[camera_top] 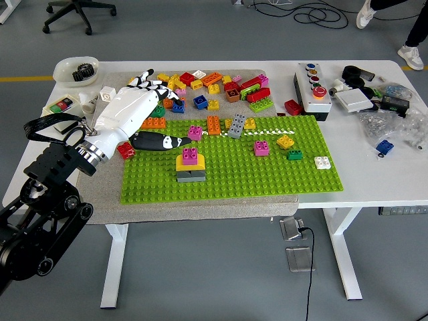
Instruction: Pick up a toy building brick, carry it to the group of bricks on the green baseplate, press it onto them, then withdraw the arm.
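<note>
Head view: left hand [137,110] over baseplate's left edge, fingers spread loose, holding nothing, thumb pointing right. Pink-yellow-grey brick stack [190,166] stands on green baseplate [267,177], just below thumb tip in view, not touching. Loose brick pile [207,87] beyond baseplate's far edge.

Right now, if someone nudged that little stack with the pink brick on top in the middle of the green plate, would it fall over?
Probably not. The stack is short and wider at its grey base than at its pink top, so it looks stable. It sits on the studded green baseplate, so it is likely clipped down and would resist sliding. The bricks look like rigid plastic, unlikely to bend.
</note>
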`<state>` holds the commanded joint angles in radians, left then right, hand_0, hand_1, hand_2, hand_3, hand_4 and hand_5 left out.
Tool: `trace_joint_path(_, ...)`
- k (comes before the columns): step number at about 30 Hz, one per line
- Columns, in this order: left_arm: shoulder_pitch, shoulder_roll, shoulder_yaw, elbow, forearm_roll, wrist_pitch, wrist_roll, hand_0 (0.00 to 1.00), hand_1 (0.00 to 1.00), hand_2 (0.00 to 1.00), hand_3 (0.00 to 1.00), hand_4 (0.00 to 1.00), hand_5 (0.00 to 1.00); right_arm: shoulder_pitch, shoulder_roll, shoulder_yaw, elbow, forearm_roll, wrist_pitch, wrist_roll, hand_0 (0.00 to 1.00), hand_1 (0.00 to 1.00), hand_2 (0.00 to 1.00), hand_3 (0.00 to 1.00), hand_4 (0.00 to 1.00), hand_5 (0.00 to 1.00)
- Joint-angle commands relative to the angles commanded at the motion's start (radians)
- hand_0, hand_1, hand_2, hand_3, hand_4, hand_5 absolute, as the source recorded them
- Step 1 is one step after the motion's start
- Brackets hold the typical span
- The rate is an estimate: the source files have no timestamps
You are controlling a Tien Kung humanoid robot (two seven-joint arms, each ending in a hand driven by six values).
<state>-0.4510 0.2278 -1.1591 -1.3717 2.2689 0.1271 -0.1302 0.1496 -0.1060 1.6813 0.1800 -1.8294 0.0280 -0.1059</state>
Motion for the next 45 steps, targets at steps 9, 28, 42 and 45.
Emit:
trace_joint_path(9, 0.006, 0.014, -0.031, -0.034, 0.000, -0.025, -0.018, 0.998, 0.839, 0.783, 0.836, 0.998, 0.575, 0.004, 0.001, 0.007, 0.000, -0.001, -0.003, 0.001, 0.745, 0.639, 0.683, 0.641, 0.845, 0.523)
trace_joint_path(28, -0.016, 0.034, -0.073, -0.053, -0.014, -0.033, -0.034, 0.912, 0.849, 0.804, 0.855, 0.998, 0.576, 0.005, 0.006, 0.014, 0.000, -0.007, -0.012, -0.009, 0.745, 0.643, 0.684, 0.640, 0.841, 0.521)
trace_joint_path(42, -0.027, 0.039, -0.086, -0.054, -0.038, -0.039, -0.038, 0.883, 0.851, 0.803, 0.862, 0.998, 0.583, 0.008, 0.006, 0.000, 0.000, -0.009, -0.010, -0.013, 0.745, 0.644, 0.684, 0.640, 0.839, 0.525)
trace_joint_path(45, -0.027, 0.042, -0.088, -0.054, -0.045, -0.043, -0.039, 0.877, 0.851, 0.804, 0.862, 0.998, 0.584, 0.006, 0.007, -0.004, 0.000, -0.011, -0.010, -0.015, 0.745, 0.643, 0.685, 0.638, 0.837, 0.526)
